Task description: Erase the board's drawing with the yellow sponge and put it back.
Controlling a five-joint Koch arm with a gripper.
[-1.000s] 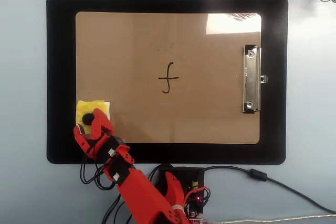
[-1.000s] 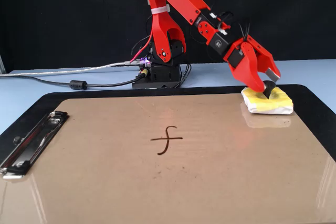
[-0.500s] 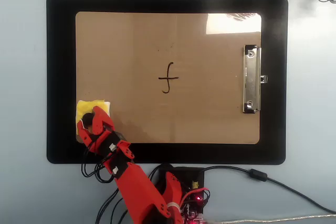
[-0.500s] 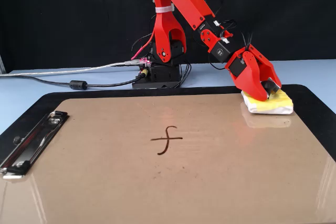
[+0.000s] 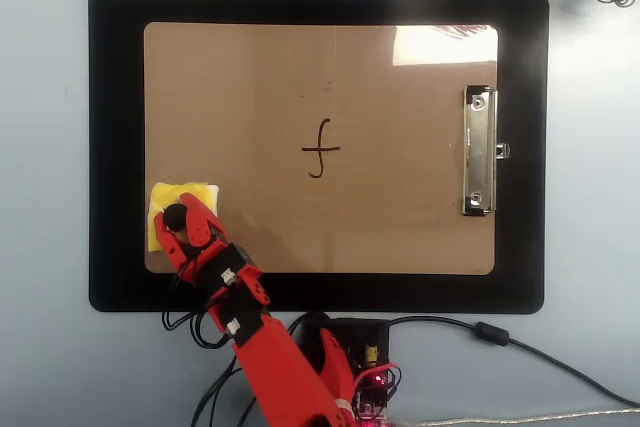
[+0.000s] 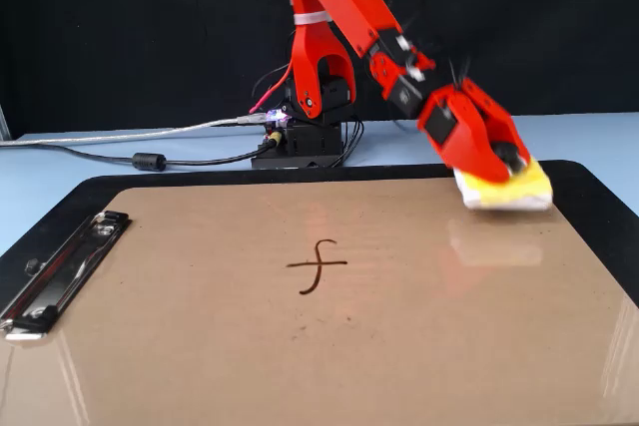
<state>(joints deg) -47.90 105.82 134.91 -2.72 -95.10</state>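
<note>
1. The pincer [image 5: 176, 219] is closed round the black knob of the yellow sponge [image 5: 196, 198], one red jaw on either side of it in the overhead view. In the fixed view the sponge [image 6: 517, 190] looks lifted clear of the board [image 6: 300, 346], with its pale reflection showing below it on the glossy surface.
2. The sponge sits over the board's lower-left corner in the overhead view, close to the edge where the black mat [image 5: 115, 147] begins. The drawing [image 5: 320, 149] is well apart from it, near the board's middle, and untouched.
3. What could go wrong:
   - The knob is a small hold. I judge the sponge could twist or slip out once it drags on the board.
   - Too little downward pressure would leave ink behind, while too much could make the sponge catch and shift the board on the mat.
   - A sweep carried too far could run into the metal clip [image 5: 479, 151].
4. The only writing is the hand-drawn "f". No brand or label can be read on the board, the sponge or the worktop [image 5: 45, 367].
</note>
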